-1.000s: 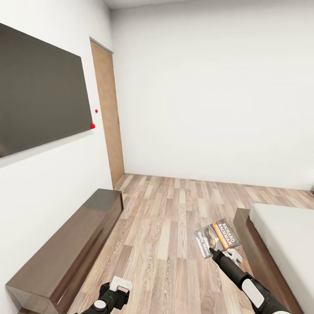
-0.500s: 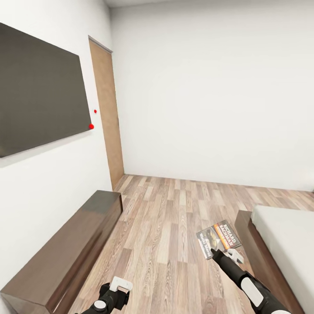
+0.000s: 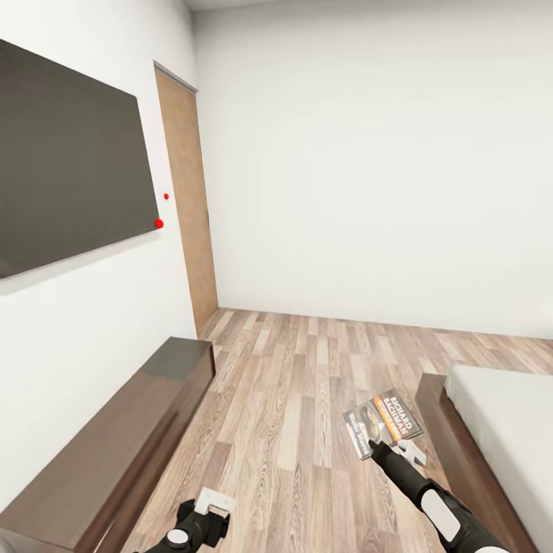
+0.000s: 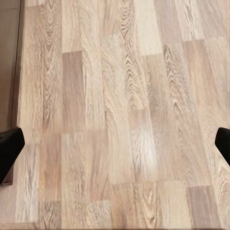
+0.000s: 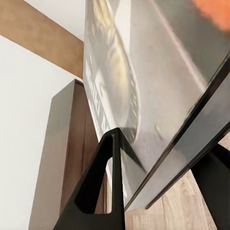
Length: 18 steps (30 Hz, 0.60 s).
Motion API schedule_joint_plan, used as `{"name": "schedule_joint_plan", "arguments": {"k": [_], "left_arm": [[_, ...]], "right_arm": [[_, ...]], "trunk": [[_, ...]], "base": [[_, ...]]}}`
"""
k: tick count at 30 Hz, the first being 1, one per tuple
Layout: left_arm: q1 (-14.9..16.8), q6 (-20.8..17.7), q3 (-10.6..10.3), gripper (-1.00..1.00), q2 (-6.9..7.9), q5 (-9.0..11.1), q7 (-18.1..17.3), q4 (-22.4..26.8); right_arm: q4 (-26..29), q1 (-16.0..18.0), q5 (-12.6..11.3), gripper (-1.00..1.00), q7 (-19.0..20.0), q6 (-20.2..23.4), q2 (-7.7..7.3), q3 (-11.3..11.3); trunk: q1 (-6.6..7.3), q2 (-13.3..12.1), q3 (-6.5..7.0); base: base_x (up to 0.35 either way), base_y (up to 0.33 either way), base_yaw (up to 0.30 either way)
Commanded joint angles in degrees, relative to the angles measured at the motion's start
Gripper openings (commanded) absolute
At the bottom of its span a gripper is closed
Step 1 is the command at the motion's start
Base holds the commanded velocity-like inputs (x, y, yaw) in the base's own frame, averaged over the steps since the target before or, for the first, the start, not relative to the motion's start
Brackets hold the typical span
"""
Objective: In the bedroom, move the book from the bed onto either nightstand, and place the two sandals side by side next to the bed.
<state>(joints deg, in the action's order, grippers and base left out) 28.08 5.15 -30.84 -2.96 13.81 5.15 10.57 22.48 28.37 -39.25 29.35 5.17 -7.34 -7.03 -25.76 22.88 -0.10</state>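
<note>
**One book aloft over the bedroom floor**

White walls and a brown wood-plank floor (image 3: 292,399) surround me, with one light wooden door (image 3: 188,200) in the corner, one dark panel (image 3: 69,153) on the wall at my left, and one long low dark wall cabinet (image 3: 115,445) beneath it. One bed (image 3: 499,430) shows at my right, its dark frame edging a pale mattress. I count one book (image 3: 382,421), and it is in my right end effector (image 3: 380,444), clamped by its lower edge and raised above the floor just beside the bed's corner. Through the right wrist camera, the book's cover (image 5: 158,81) sits wedged between my dark fingers (image 5: 103,182). My left end effector (image 4: 115,148) hangs low over bare planks, fingers spread wide, gripping nothing.
</note>
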Motion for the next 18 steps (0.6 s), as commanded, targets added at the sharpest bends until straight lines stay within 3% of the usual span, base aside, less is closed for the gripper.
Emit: {"name": "schedule_joint_plan", "arguments": {"k": [1, 7, 13, 18], "left_arm": [[-0.02, 0.13, -0.48, 1.00, -0.08, 0.50, 0.20, -0.13], [-1.01, -0.34, -0.46, 1.00, -0.63, 0.61, 0.32, -0.70], [-5.03, -0.02, -0.42, 1.00, -0.36, 0.71, 0.64, -0.79], [-7.67, 0.15, -0.30, 1.00, -0.20, 0.83, 1.04, -1.22]], "right_arm": [[-0.06, 0.02, -0.56, -1.00, 0.27, 0.54, 0.02, -0.26], [-0.27, 0.02, 0.43, -1.00, 0.29, 0.62, 0.15, 1.25], [-0.32, 0.02, 3.34, -1.00, 0.39, 0.73, 0.20, 4.21], [-0.37, 0.02, 4.08, -1.00, 0.60, 0.71, 0.19, 4.77]], "trunk": [[-0.02, 0.04, -0.02], [-0.02, 0.04, -0.02], [-0.02, 0.04, -0.02], [-0.02, 0.04, -0.02]], "base": [[0.025, 0.000, 0.000], [0.011, 0.000, 0.000], [0.003, 0.000, 0.000], [0.000, 0.000, 0.000]]}}
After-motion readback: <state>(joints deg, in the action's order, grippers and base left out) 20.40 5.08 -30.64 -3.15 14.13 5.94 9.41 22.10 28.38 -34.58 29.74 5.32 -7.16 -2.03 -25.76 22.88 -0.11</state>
